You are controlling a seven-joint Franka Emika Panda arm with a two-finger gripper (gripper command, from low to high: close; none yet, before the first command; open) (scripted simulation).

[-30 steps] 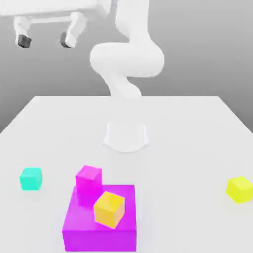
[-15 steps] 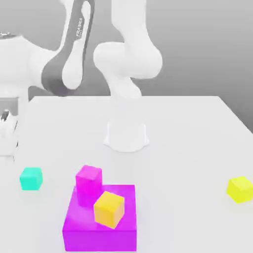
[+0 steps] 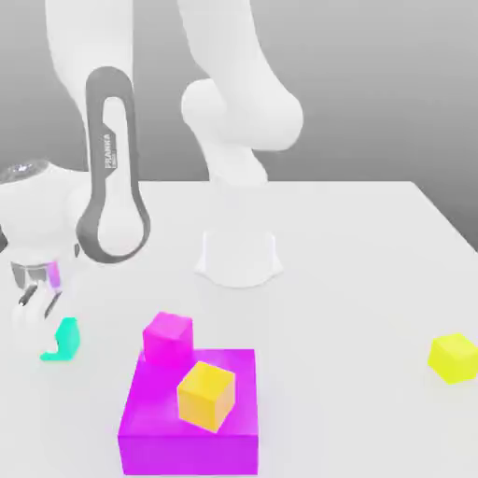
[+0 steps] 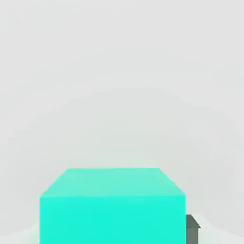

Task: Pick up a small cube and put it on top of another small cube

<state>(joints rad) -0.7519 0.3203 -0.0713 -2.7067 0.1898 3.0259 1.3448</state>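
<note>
Exterior view: arm (image 3: 118, 168) bent, claw (image 3: 37, 334) pointing down, clenched on 1 teal cube (image 3: 68, 338).

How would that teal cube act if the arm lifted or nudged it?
The teal cube looks rigid, with straight edges and flat faces, so it probably won't sag when lifted. Its flat sides suggest it would slide rather than roll if nudged. Being about as tall as it is wide, it seems unlikely to tip easily.

A simulated robotics lab, by the look of it: a white Franka arm (image 3: 119, 168) mounted on a plain pale counter (image 3: 345, 280), bright solid-coloured blocks (image 3: 206, 396), and a blank grey backdrop (image 3: 373, 93) that is perhaps a wall.
</note>
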